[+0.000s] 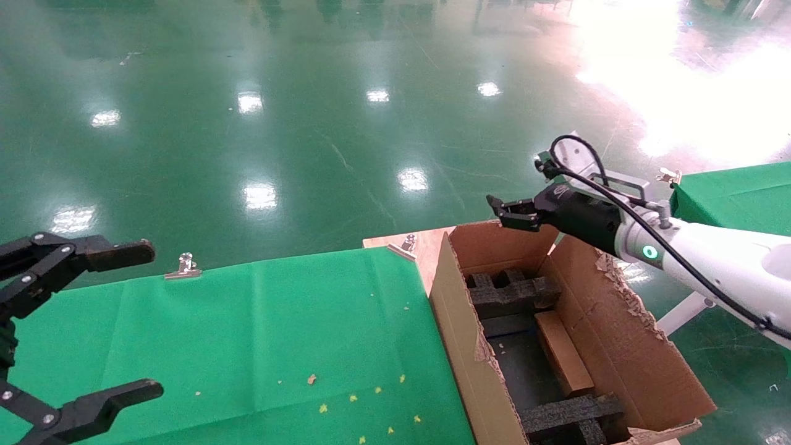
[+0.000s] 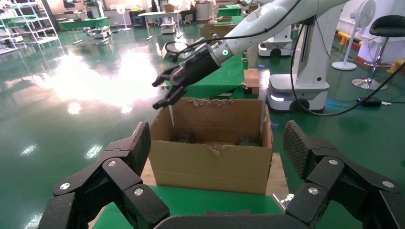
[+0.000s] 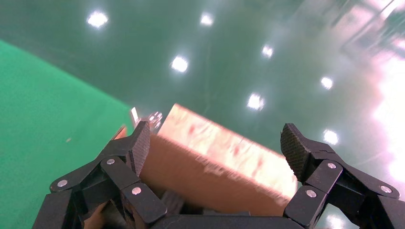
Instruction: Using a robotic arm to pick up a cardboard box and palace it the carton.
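Placement looks done: cardboard box (image 1: 561, 353) lies inside the carton (image 1: 454, 334), between 2 black foam inserts (image 1: 508, 292). Right hand (image 1: 508, 212) hovers above the carton's far wall, fingers spread wide, holding nothing. Next move, by judgement: pull clear without snagging the torn flap (image 1: 624, 290). Left hand (image 1: 80, 321) parked wide open, empty, over the green-covered table (image 1: 266, 334).

Carton (image 1: 618, 346) at the worktop's (image 1: 247, 334) right edge; box (image 1: 562, 353) inside it, between foam inserts (image 1: 510, 290) front and back. Right tool (image 1: 502, 210) above the carton's far flap; left tool (image 1: 93, 321) over the worktop's left end.
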### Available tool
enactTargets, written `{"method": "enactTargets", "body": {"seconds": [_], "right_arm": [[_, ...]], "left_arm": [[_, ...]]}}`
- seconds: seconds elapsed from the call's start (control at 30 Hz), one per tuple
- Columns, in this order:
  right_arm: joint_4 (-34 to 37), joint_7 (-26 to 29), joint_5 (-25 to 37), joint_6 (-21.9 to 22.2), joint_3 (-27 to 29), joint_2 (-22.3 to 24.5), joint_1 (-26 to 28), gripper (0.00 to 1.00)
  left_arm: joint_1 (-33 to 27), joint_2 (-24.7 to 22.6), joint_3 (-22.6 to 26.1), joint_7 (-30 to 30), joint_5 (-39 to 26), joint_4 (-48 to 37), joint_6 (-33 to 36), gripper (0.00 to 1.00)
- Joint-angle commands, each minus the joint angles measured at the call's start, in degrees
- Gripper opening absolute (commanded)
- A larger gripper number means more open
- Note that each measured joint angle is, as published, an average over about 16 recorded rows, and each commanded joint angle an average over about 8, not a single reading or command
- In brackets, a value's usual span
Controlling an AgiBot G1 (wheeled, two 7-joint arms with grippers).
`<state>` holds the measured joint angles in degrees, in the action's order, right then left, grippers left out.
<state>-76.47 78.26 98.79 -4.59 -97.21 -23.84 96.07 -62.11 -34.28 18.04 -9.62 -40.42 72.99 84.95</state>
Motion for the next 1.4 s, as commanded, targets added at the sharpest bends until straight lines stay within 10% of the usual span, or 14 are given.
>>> {"method": "enactTargets", "body": {"seconds": [0.03,1.4], "right_arm": [[0.14,-3.30,-2.78,-3.97,3.97,-0.55,-1.69,1.00],[2.96,-68.72,-58.70,-83.57,83.78,-11.52,-35.52,1.00]], "left_arm": [[0.00,0.00,0.00,0.00,0.00,0.00,0.00,1.00],[-0.01,0.03,0.07,0.04,0.06,-0.01,-0.04,1.00]]}}
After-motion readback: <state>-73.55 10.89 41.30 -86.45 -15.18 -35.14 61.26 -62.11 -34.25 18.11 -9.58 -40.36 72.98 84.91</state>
